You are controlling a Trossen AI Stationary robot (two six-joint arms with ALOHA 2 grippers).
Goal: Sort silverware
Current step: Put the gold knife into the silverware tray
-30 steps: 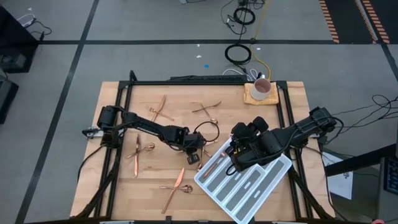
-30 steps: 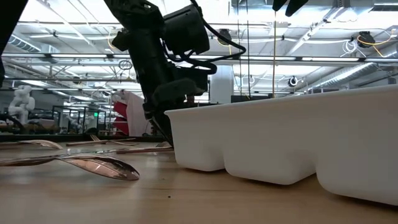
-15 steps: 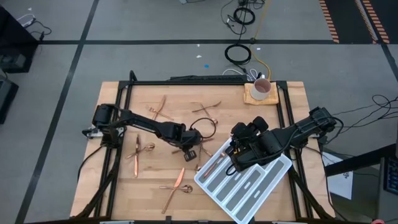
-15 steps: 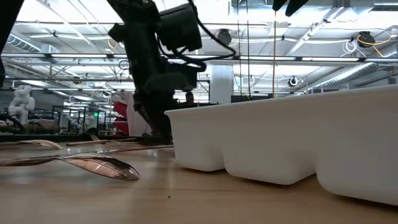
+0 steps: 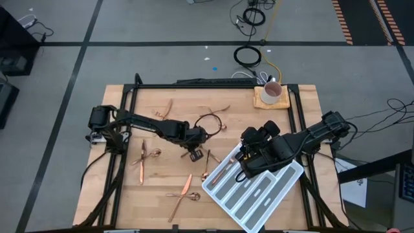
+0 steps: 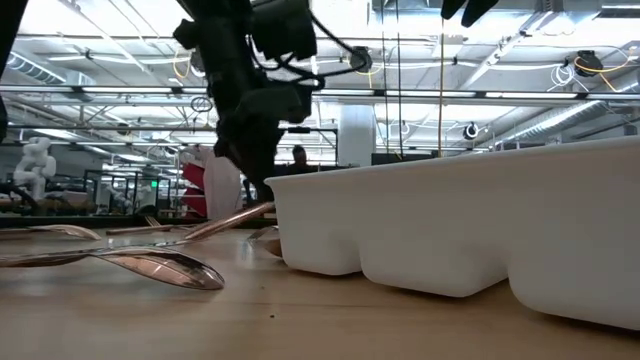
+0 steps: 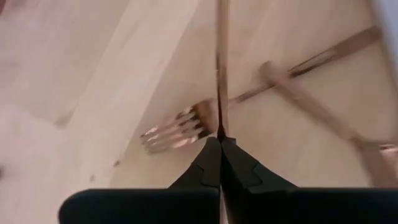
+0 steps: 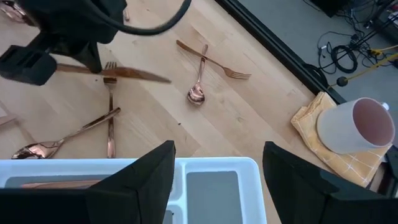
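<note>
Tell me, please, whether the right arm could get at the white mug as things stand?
Probably yes: the right gripper hovers open over the white tray, and nothing stands between it and the mug on the yellow cloth.

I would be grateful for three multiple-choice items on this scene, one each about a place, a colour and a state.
1. Where does the white mug stand?
A. in the divided tray
B. on a yellow cloth at a corner of the table
C. on the floor

2. What colour is the silverware lying on the table?
A. copper
B. matt black
C. blue

3. What is the state of the left gripper?
A. wide open above the mug
B. out of every view
C. shut on a slim copper piece

Answers:
1. B, since the high view shows the mug on the cloth at the table's corner.
2. A, since every piece shines copper against the wood.
3. C, since the left wrist view shows the fingers pressed together on the piece.
</note>
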